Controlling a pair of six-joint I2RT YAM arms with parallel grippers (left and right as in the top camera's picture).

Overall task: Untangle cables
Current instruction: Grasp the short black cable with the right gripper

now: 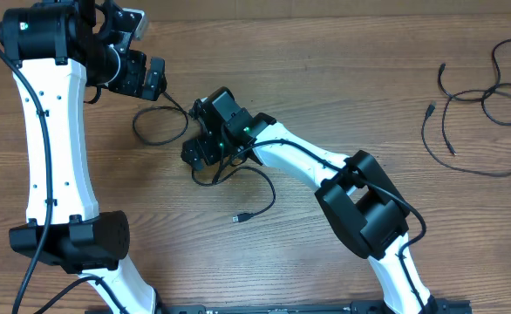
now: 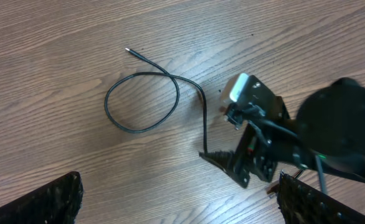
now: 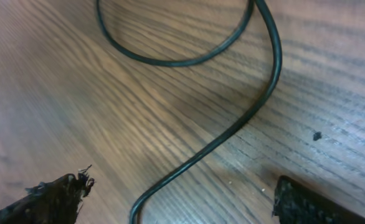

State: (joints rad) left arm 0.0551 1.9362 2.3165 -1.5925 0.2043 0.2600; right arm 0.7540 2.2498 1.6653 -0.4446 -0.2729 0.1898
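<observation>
Cable (image 2: 205, 121) passes between the spread right gripper (image 3: 176, 199), whose body seemingly hides part; left gripper (image 2: 179, 202) spread.

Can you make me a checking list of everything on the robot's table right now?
Surface: wooden table, bare grain, no spills seen.
Job's things: one looped cable near the middle; a bunch of cables crossing each other at the far right.
Clutter: nothing seen.
Grippers: left gripper open and empty, beside the loop; right gripper open, straddling the looped cable, not pinching it.
Cables: thicker black wires run along both arms, apart from the job's thin ones.
Surroundings: nothing seen.
</observation>
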